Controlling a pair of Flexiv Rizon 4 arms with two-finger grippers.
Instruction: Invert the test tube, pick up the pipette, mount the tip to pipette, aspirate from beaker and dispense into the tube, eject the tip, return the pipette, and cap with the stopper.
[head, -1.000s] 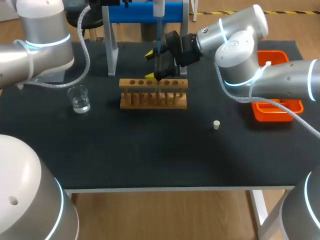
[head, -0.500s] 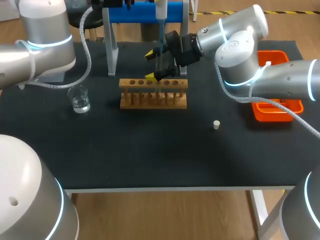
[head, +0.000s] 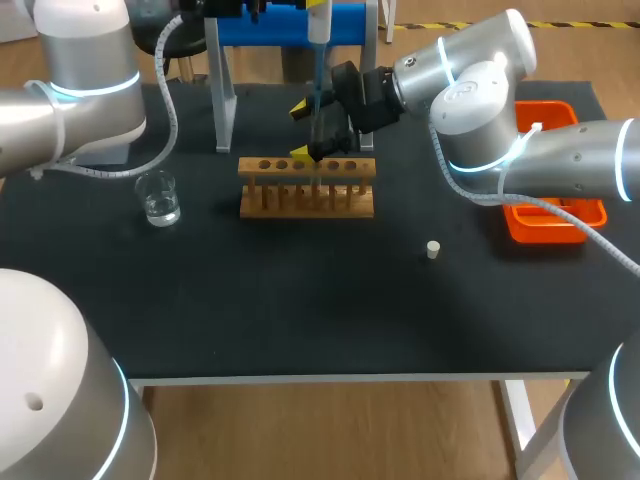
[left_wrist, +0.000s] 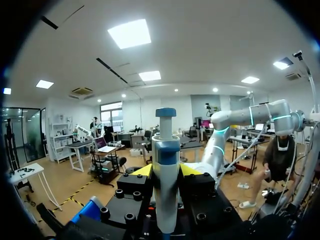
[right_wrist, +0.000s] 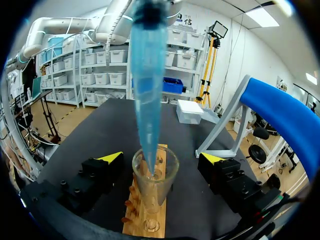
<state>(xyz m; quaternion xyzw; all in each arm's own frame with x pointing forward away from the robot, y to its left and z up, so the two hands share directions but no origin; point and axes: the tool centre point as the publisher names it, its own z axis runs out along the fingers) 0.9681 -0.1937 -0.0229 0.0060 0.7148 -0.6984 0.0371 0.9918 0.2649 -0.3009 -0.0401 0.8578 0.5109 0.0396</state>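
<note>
Black table (head: 300, 300) w/ wooden rack (head: 307, 190); pipette tip (right_wrist: 146, 100) inside tube (right_wrist: 169, 180) mouth

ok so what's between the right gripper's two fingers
The test tube, upright in the wooden rack, with the blue pipette tip dipping into its mouth. The right wrist view shows it, both fingers clear of the glass.

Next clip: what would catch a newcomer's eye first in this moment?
The blue pipette tip points straight down into the mouth of the glass test tube, which stands in the wooden rack at the back middle of the table. The right gripper brackets the tube with open fingers, while the left gripper above grips the pipette.
</note>
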